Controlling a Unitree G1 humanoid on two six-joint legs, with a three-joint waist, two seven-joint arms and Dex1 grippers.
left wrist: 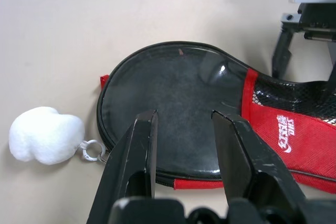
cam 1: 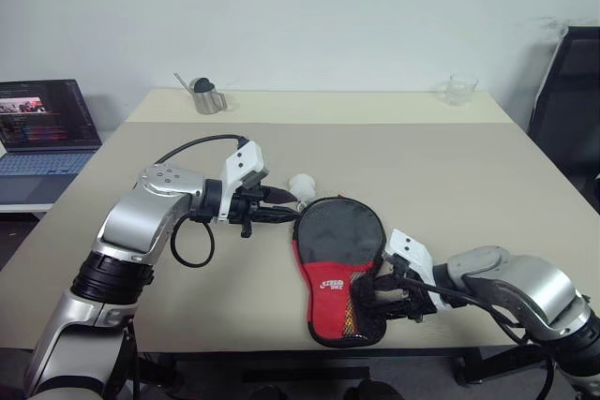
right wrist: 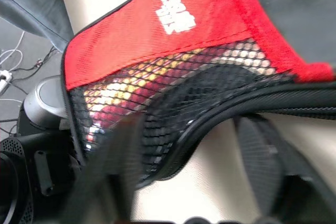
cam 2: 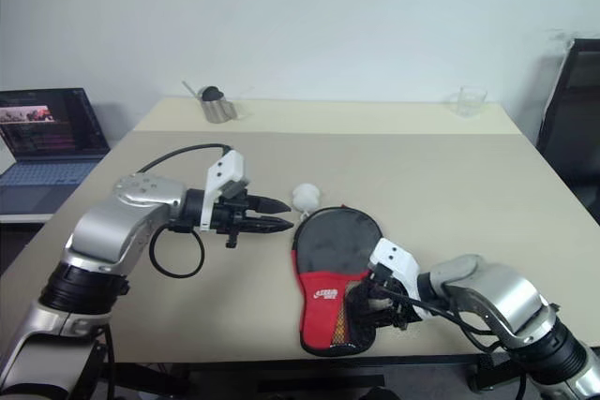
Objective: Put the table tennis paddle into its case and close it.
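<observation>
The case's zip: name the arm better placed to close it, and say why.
Probably the left. Its hand hovers open at the round end of the case, close to the white pom-pom on the zip pull. The right hand sits at the handle end.

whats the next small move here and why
Probably draw the right claw back from the case. The case lies flat on the table and looks zipped around its round end, with the pom-pom beside it. The right claw's fingers stand apart at the mesh corner, gripping nothing. The left claw hovers open nearby.
</observation>
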